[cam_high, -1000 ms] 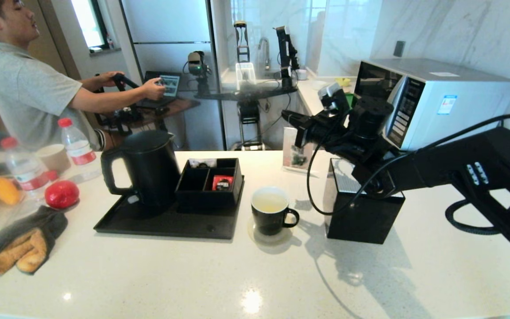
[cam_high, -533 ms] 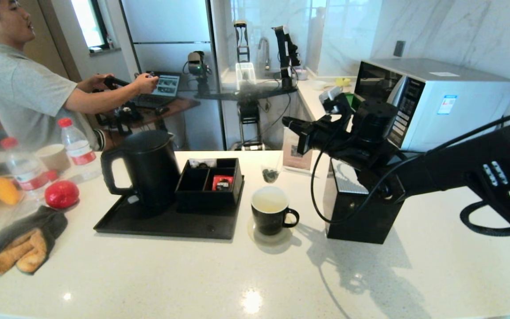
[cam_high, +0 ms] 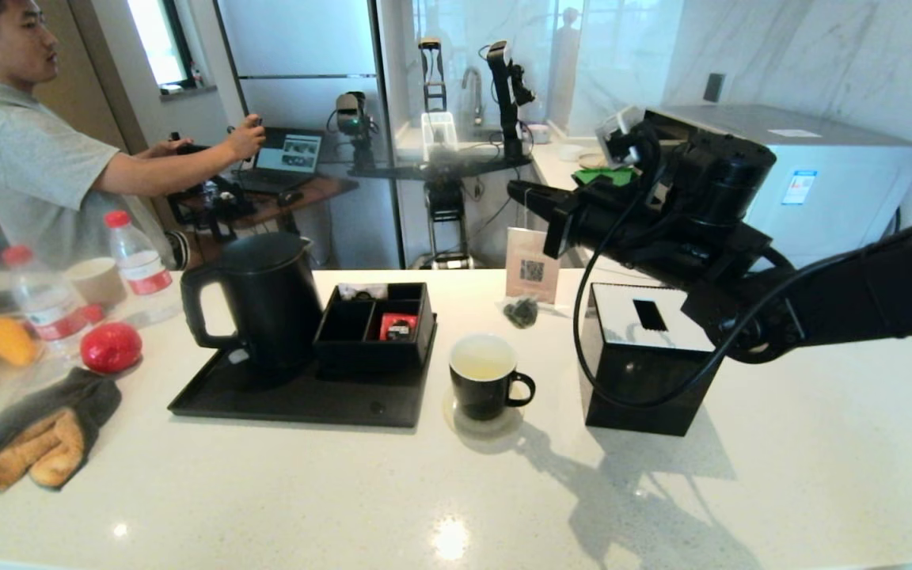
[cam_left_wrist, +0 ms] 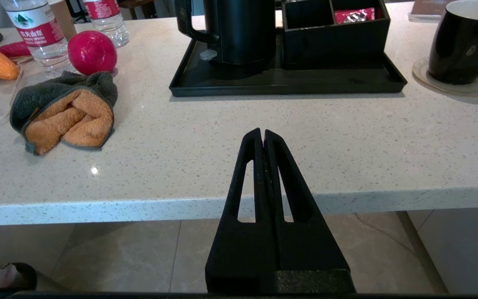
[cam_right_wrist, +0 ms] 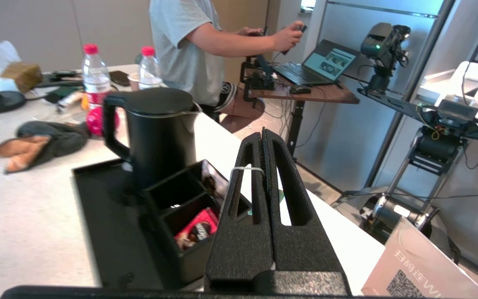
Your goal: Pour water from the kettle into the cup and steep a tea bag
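The black mug [cam_high: 484, 380] stands on a coaster in the middle of the counter, with pale yellowish water [cam_high: 481, 362] inside. Behind it and to the right, high over the counter, my right gripper [cam_high: 514, 189] is shut on the tea bag's white string [cam_right_wrist: 245, 169]. The green tag [cam_right_wrist: 281, 195] shows behind the fingers. The dark mesh tea bag [cam_high: 521, 311] hangs low by the counter, outside the mug; I cannot tell whether it touches the counter. The black kettle [cam_high: 266, 297] stands upright on the black tray [cam_high: 298, 400]. My left gripper [cam_left_wrist: 262, 133] is shut and empty, low before the counter's front edge.
A black organiser [cam_high: 377, 324] with a red packet sits on the tray. A black box [cam_high: 646, 364] stands right of the mug, with a QR sign [cam_high: 532, 273] and a microwave [cam_high: 812, 174] behind. Bottles, a red fruit [cam_high: 110, 347] and a cloth [cam_high: 48, 431] lie at the left.
My right arm has risen and swung back to the right. The tea bag, in front of the QR sign a second ago, hung just behind the mug half a second ago and has now moved right toward the QR sign.
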